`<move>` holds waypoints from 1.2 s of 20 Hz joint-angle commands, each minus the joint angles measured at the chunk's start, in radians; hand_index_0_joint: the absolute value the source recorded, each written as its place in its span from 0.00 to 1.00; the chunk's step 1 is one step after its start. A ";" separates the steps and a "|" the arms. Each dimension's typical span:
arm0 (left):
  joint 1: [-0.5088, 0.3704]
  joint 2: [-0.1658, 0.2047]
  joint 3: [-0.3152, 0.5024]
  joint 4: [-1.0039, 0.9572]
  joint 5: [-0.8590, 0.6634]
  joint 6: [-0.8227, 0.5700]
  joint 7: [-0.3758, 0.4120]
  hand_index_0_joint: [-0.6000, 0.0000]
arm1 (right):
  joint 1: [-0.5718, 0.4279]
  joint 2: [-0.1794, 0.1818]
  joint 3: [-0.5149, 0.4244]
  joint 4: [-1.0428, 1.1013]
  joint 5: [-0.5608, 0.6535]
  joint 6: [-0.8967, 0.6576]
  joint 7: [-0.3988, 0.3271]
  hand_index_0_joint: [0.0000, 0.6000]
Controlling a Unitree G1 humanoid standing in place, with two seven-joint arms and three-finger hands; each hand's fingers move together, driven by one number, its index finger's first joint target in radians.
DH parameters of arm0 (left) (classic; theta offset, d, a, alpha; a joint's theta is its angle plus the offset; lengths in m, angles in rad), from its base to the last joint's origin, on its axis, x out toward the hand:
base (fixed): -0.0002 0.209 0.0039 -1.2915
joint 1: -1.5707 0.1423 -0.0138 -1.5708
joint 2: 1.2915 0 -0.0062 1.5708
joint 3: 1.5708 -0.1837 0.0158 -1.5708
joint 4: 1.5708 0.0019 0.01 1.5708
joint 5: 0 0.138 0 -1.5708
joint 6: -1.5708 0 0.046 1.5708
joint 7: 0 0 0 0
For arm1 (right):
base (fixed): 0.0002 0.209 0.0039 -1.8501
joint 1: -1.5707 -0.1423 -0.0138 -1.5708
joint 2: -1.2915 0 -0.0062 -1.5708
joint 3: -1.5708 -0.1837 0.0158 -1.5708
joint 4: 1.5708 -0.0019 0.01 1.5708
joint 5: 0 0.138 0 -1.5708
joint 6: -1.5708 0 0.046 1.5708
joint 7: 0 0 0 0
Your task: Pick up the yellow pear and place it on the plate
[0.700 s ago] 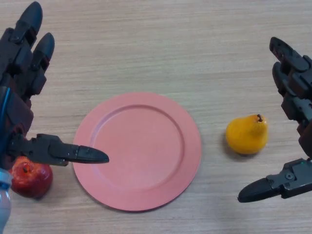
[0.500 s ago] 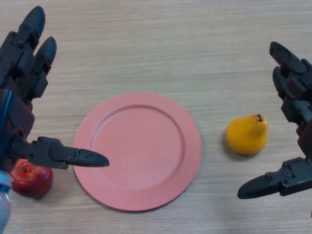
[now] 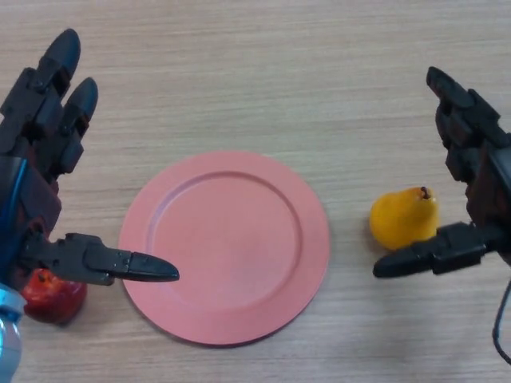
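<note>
Bare table point(image 3: 351, 239) separates pear point(image 3: 404, 219) from plate point(image 3: 225, 247); nothing blocks passage.

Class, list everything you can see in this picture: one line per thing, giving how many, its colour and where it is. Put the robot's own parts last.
plate: one, pink-red, middle of the table, nothing on it.
pear: one, yellow, on the table right of the plate, apart from it, stem up.
apple: one, red, lower left, left of the plate, partly behind the left thumb.
table: one, light wood grain, under everything.
left hand: one, black, left edge, open, thumb tip over the plate's rim.
right hand: one, black, right edge, open, thumb just below the pear.
</note>
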 commanded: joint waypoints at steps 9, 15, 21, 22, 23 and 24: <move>-0.002 0.012 0.026 -0.015 0.029 -0.224 0.017 1.00 | -0.208 -0.065 -0.033 0.500 -0.049 -0.442 -0.090 0.00; 0.000 0.009 0.017 -0.030 0.026 -0.185 0.023 1.00 | -0.284 -0.056 -0.011 0.774 -0.036 -0.574 -0.086 0.00; -0.001 0.010 0.026 -0.037 0.011 -0.155 0.022 1.00 | -0.324 -0.046 0.002 0.912 -0.086 -0.618 -0.137 0.75; -0.003 0.013 0.034 -0.040 0.004 -0.142 0.024 1.00 | -0.356 -0.060 0.018 1.019 -0.197 -0.680 -0.229 1.00; -0.004 0.017 0.039 -0.040 0.002 -0.136 0.020 1.00 | -0.364 -0.066 0.013 1.036 -0.223 -0.698 -0.258 1.00; -0.004 0.018 0.044 -0.040 0.002 -0.136 0.017 1.00 | -0.370 -0.061 0.004 1.048 -0.225 -0.693 -0.285 1.00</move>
